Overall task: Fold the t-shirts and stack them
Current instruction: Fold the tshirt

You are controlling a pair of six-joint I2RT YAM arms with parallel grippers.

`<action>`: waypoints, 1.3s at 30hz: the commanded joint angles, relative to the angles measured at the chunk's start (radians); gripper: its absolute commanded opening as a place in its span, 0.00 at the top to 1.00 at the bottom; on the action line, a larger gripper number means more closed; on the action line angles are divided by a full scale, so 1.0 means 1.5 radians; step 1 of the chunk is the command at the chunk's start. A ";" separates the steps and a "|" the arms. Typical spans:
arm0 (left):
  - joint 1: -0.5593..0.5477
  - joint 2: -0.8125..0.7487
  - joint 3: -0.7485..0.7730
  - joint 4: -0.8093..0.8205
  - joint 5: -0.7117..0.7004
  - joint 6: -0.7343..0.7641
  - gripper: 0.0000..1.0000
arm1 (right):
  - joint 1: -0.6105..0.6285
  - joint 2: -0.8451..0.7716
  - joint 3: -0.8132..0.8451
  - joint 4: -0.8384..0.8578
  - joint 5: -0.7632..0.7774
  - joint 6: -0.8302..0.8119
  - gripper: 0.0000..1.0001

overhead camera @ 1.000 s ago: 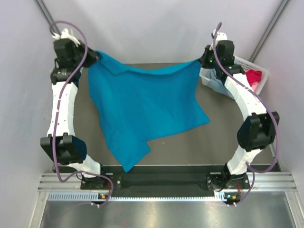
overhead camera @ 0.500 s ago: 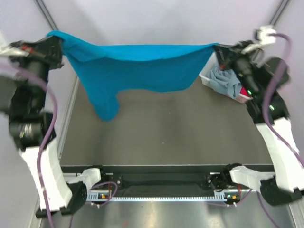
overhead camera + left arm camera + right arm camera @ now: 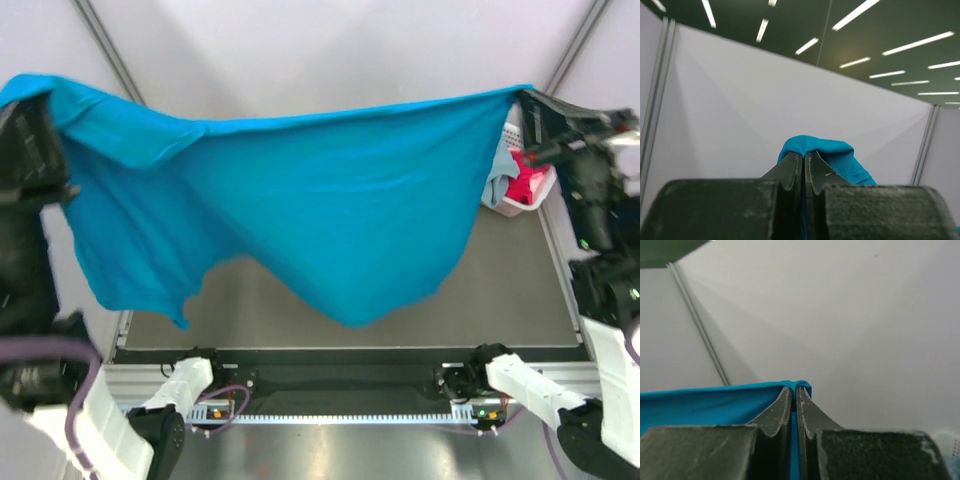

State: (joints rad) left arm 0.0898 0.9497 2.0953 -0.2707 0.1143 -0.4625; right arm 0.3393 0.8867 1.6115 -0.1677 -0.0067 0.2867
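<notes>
A bright teal-blue t-shirt (image 3: 300, 200) hangs spread wide in the air between my two grippers, high above the table (image 3: 510, 290). Its lower edge droops to a point near the front. In the left wrist view my left gripper (image 3: 804, 156) is shut on a bunched corner of that teal shirt (image 3: 832, 150). My right gripper (image 3: 794, 389) is shut on the opposite corner, and the taut teal hem (image 3: 700, 400) runs off to the left. A red-pink t-shirt (image 3: 527, 182) and a dusty grey-blue t-shirt (image 3: 498, 172) lie in the basket, partly hidden behind the raised cloth.
A white lattice basket (image 3: 532, 203) stands at the table's back right. The raised shirt hides most of the dark table top in the top view. White walls close in on both sides and at the back.
Both arms have lifted the teal shirt from the table high into the air and pulled its corners apart; it now hangs spread out and much nearer the top camera.
</notes>
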 commanded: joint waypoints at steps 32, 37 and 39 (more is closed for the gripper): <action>0.012 0.838 -0.248 0.205 0.182 -0.036 1.00 | -0.052 0.912 0.216 0.092 0.126 -0.170 1.00; 0.012 0.799 -0.260 0.240 0.190 -0.066 1.00 | -0.061 0.893 0.204 0.106 0.191 -0.175 1.00; 0.012 0.799 -0.254 0.229 0.182 -0.065 1.00 | -0.063 0.893 0.201 0.107 0.172 -0.172 1.00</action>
State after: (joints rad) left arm 0.1028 2.2036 1.6886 0.0040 0.3710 -0.5377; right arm 0.2592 2.2520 1.8984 -0.0307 0.2173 0.0444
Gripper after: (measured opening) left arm 0.021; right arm 0.016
